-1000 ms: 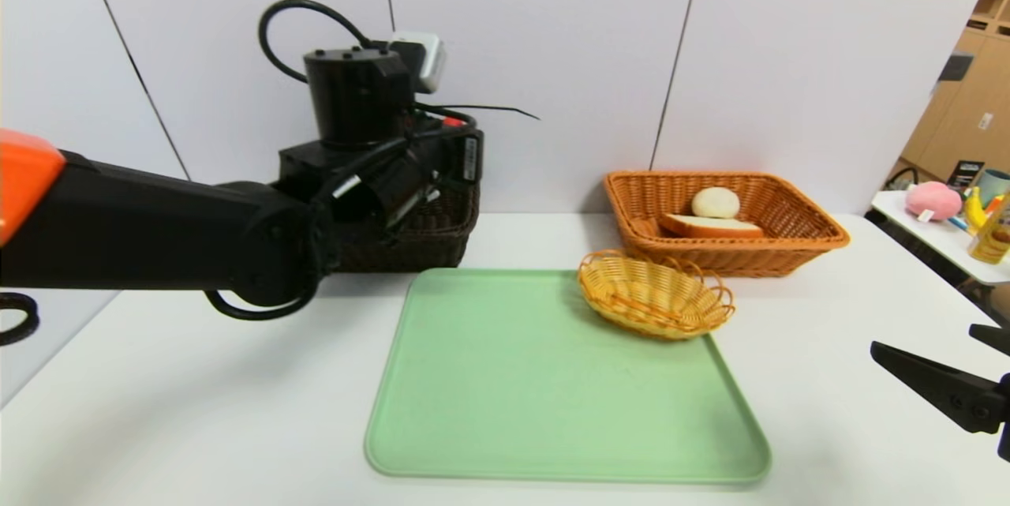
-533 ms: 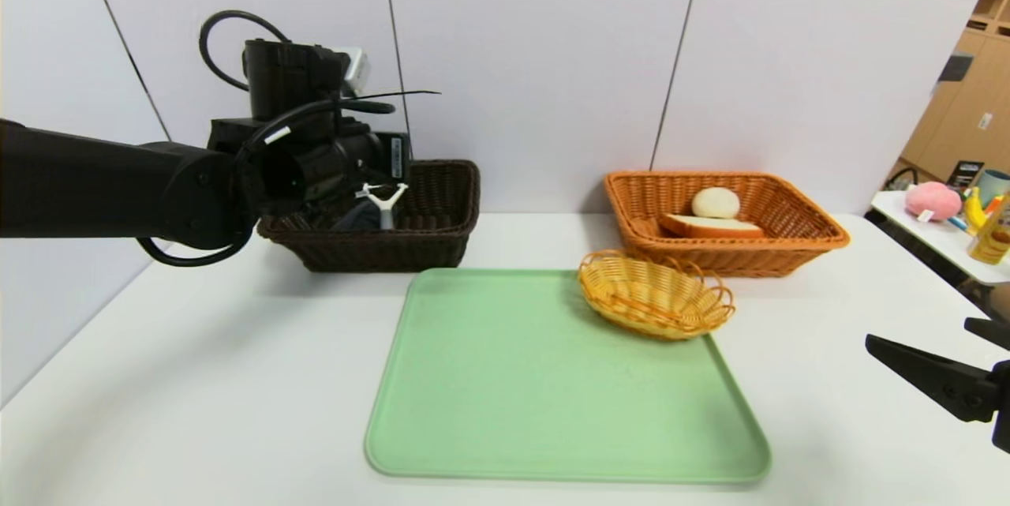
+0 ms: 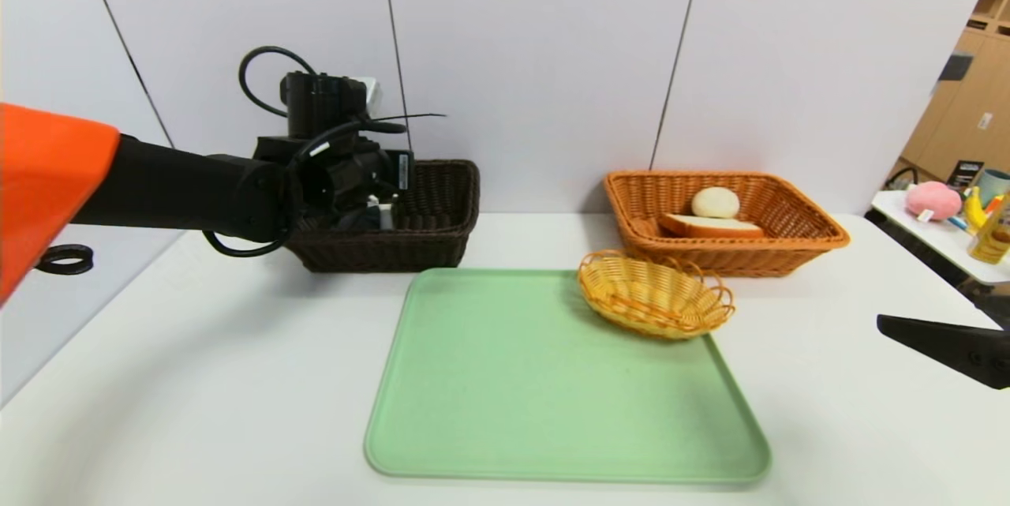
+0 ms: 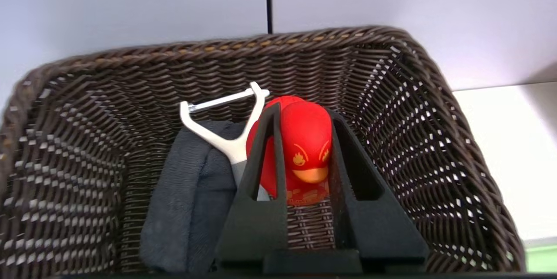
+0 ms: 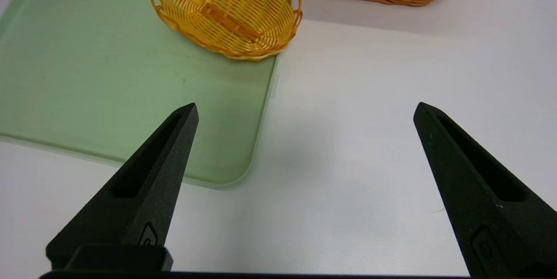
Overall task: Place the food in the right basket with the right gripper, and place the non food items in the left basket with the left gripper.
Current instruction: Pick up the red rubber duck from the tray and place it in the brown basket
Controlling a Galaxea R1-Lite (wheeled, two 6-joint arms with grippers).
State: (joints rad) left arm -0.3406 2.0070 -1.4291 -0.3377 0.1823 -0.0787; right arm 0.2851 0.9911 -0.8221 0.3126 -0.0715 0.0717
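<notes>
With everything else already sorted, it comes down to the left gripper (image 4: 304,118), poised in the dark basket (image 4: 226,46) with its pincer clamped on the red duck (image 4: 307,139)! Below and beside it lie the peeler (image 4: 230,146), white head showing, and the dark rolled cloth (image 4: 187,196). Careful here: the duck looks tight against that peeler head, so the smart play is to lower gently towards the bare weave, clear of the fork, then part the fingers just enough to free it. Open too wide and a finger could shove the peeler; lift out straight, or the duck may ride up with the pads. Over on the other side, the bun (image 3: 716,203) and bread slice (image 3: 714,227) sit in the orange-brown basket (image 3: 734,261), while the right gripper (image 5: 305,105) waits above the table, pincer wide apart, holding nothing.
</notes>
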